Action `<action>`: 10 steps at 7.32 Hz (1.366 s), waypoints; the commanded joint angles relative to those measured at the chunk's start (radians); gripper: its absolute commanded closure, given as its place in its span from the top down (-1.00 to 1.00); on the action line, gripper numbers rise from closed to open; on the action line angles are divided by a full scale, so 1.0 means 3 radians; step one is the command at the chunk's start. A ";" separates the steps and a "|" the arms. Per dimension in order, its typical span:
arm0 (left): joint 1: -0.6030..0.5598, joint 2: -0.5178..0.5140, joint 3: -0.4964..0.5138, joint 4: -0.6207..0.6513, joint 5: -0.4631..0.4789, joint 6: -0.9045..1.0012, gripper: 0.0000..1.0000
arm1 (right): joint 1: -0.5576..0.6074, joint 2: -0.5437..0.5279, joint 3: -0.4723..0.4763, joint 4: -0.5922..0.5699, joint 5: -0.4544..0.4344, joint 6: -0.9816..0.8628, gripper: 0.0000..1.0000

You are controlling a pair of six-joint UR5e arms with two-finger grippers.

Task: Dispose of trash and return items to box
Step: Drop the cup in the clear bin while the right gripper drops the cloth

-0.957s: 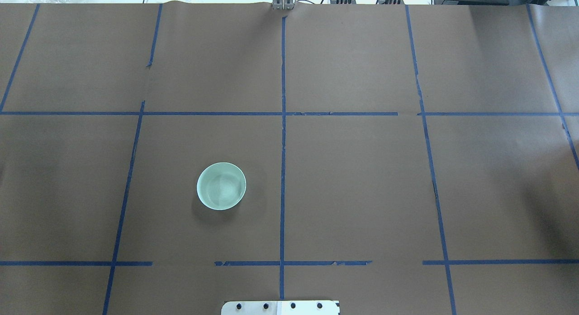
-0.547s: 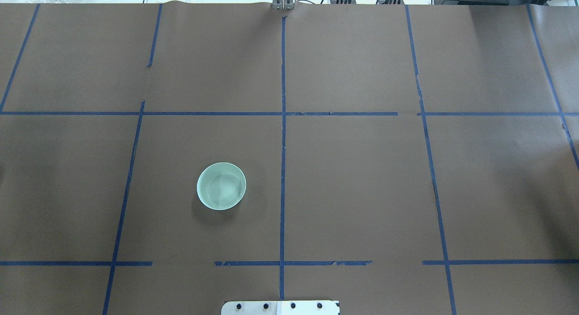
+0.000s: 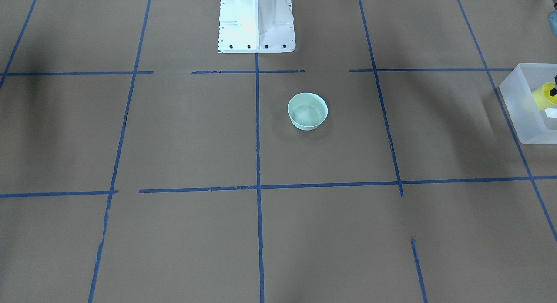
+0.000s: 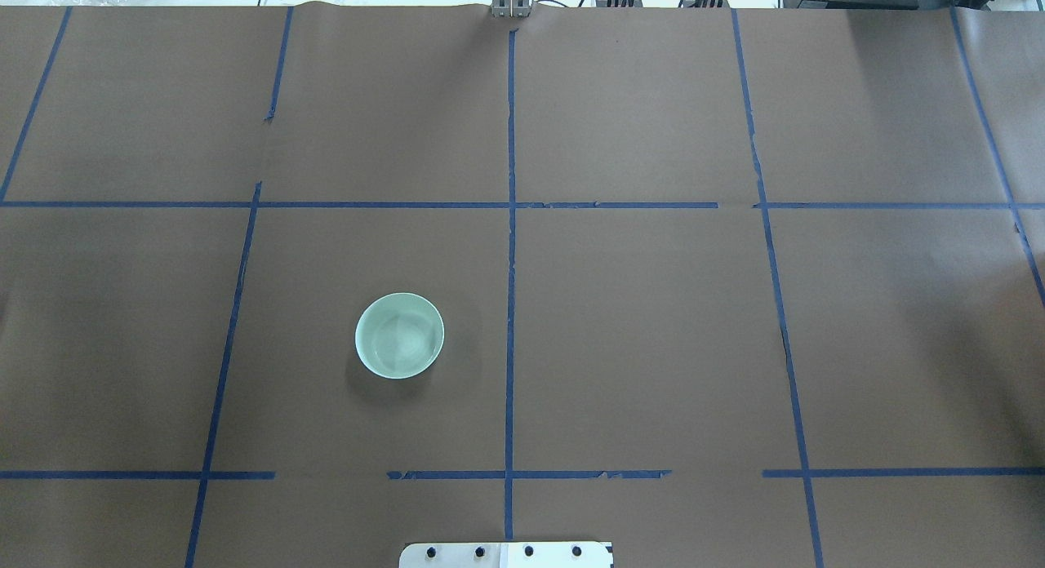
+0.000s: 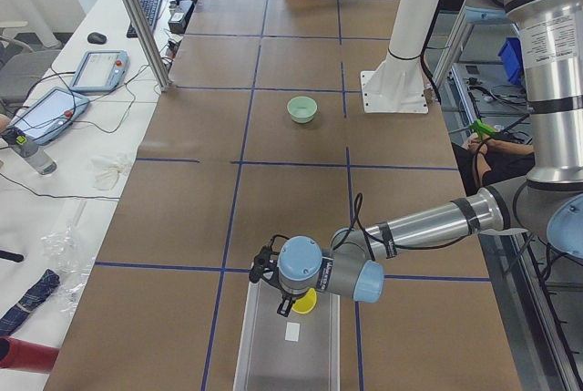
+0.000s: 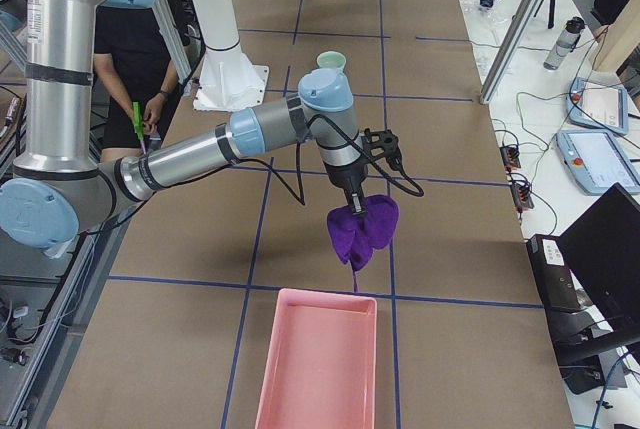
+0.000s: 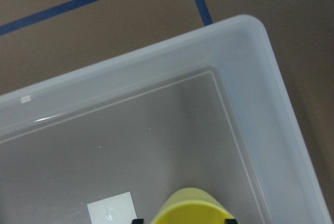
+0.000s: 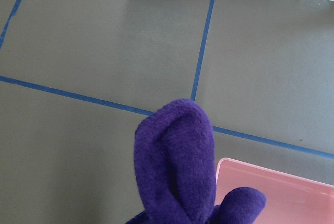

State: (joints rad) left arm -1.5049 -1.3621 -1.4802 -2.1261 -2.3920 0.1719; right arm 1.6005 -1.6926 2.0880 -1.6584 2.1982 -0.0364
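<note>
Bowl point(image 4: 399, 335) unmoved, we still owe it; left gripper point(image 7: 182, 220) releases cup point(image 7: 190, 205) into box point(image 7: 250, 67); cloth point(image 6: 362, 229) under right gripper point(image 6: 357, 199), jaws unreadable.

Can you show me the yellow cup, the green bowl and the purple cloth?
Cup point(image 7: 190, 208): left wrist view, on its visible yellow surface.
Bowl point(image 4: 399, 336): overhead view, on its inside bottom.
Cloth point(image 8: 175, 151): right wrist view, on its upper fold.
</note>
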 commanded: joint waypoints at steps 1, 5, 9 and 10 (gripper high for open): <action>-0.0188 -0.0092 -0.0504 0.0269 0.0184 -0.0026 1.00 | 0.0115 -0.0008 -0.0026 -0.0101 0.0000 -0.0240 -1.00; -0.0129 -0.0547 -0.1476 0.1233 0.0380 -0.1163 1.00 | 0.0386 0.0043 -0.0510 -0.0194 -0.0153 -0.1246 -1.00; 0.0679 -0.0609 -0.1805 0.0943 0.0360 -0.2416 1.00 | 0.0484 -0.0003 -0.1674 0.0877 -0.0158 -0.1505 -1.00; 0.0822 -0.0609 -0.1821 0.0906 0.0360 -0.2601 1.00 | 0.0484 0.0012 -0.1906 0.1078 -0.0153 -0.1505 -1.00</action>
State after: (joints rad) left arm -1.3214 -1.5440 -2.0176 -1.8234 -2.2840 -0.5217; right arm 1.7444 -1.6913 1.6207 -1.4366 2.1511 -0.4868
